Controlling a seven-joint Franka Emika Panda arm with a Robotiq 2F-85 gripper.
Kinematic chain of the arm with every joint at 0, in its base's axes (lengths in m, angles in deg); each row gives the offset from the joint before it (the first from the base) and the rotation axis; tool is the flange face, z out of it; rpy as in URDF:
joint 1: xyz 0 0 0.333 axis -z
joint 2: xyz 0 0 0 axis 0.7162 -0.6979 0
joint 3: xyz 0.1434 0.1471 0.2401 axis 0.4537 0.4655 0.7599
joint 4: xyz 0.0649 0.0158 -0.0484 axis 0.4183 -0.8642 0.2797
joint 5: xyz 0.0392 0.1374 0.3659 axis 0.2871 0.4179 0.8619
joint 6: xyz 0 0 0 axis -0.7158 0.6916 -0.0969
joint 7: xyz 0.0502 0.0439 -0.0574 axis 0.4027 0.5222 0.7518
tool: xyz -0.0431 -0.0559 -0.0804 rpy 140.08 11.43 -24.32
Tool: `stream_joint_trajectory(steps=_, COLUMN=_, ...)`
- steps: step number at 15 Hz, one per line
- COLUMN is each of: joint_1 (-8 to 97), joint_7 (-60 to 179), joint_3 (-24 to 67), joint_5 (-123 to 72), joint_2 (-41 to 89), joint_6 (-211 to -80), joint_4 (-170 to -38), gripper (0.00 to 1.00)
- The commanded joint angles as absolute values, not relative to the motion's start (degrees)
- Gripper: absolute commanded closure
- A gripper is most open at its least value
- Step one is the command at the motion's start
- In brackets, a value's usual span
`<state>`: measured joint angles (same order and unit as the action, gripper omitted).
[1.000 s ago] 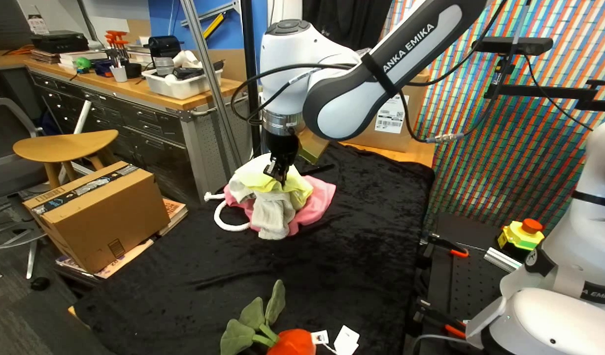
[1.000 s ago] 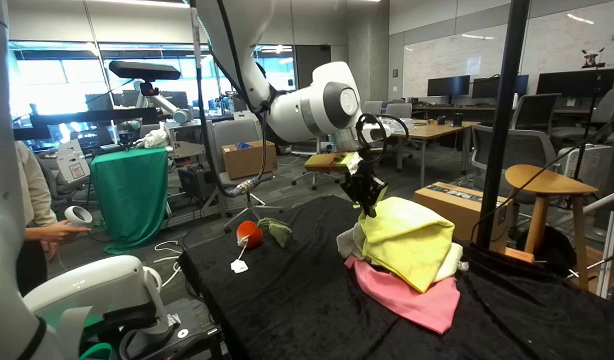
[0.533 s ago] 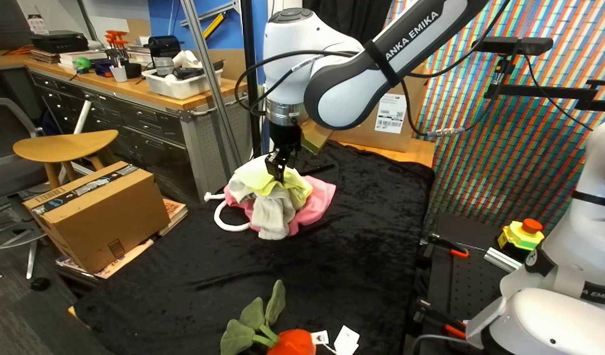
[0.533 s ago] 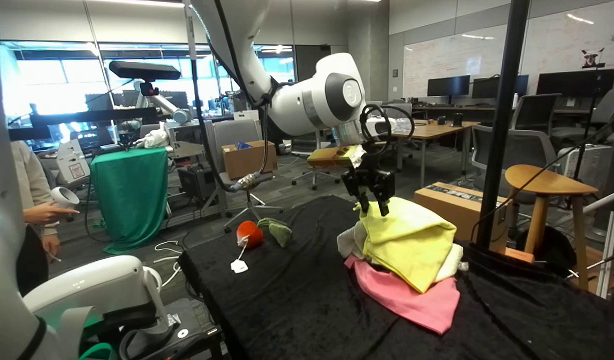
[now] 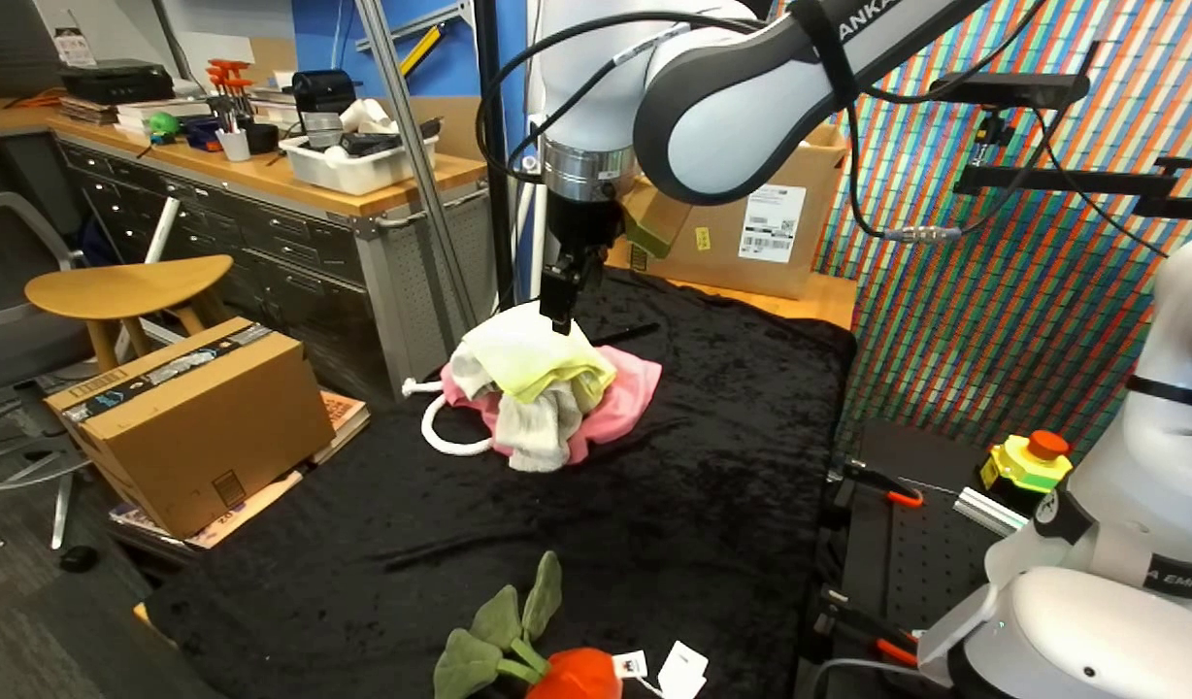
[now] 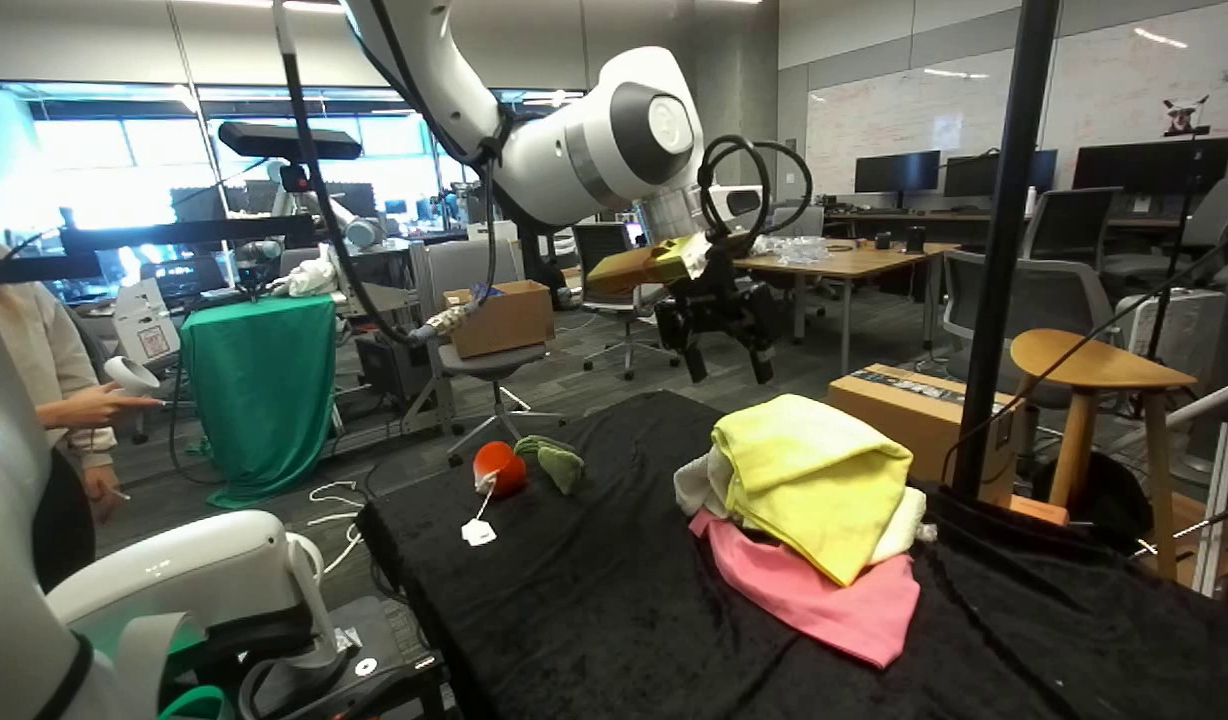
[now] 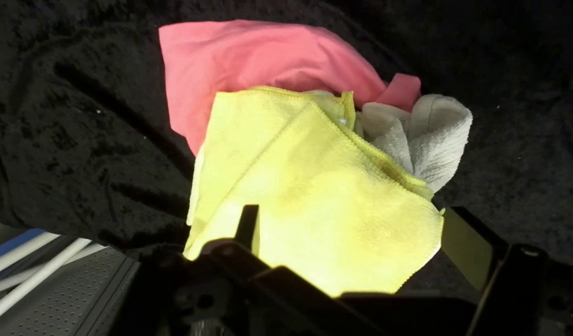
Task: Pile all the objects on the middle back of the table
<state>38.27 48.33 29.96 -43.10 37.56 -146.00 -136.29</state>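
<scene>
Black-draped table (image 5: 712, 524) takes up most of an exterior view, cluttered workbench (image 5: 285, 228) at upper left. Pile (image 5: 538, 374) sits upper middle there: pink cloth (image 6: 824, 605) underneath, whitish cloth (image 5: 538, 432) over it, yellow cloth (image 6: 814, 460) on top, white rope loop (image 5: 457, 449) sticking out on the left.

Gripper (image 6: 729, 370) is empty: fingers spread wide, nothing between them, tips above the yellow cloth and not touching it. Wrist view agrees on the spread.

Odd one out, in an exterior view: red-and-green plush toy (image 6: 509, 468), alone on the table, well apart from the pile. Probably the last item to bring over, so the next move hangs on where it lies from the gripper. In that view it's left of the gripper and lower, long axis about left-right, red end left, leafy end toward the pile. In an exterior view the plush toy (image 5: 567, 675) is at the bottom edge, partly cut off, well below the gripper, leaves running up-left. Not in wrist view, so the gripper likely has to travel before fine alignment. Single arm (image 6: 539, 165), no choice of hand. Best guess: pinch across the red end; leaves look floppy and likely to slip.
</scene>
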Motion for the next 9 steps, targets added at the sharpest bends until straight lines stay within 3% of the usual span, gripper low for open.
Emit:
stream_joint_trajectory(steps=1, joint_1=37.5, joint_7=50.7, joint_3=31.7, joint_5=-42.5, joint_2=41.1, joint_6=-144.9, joint_4=-138.8, gripper=0.00)
stream_joint_trajectory(steps=9, joint_1=33.3, joint_7=50.7, joint_3=37.5, joint_5=-41.5, joint_2=39.9, joint_6=-145.4, joint_4=-141.8, gripper=0.00)
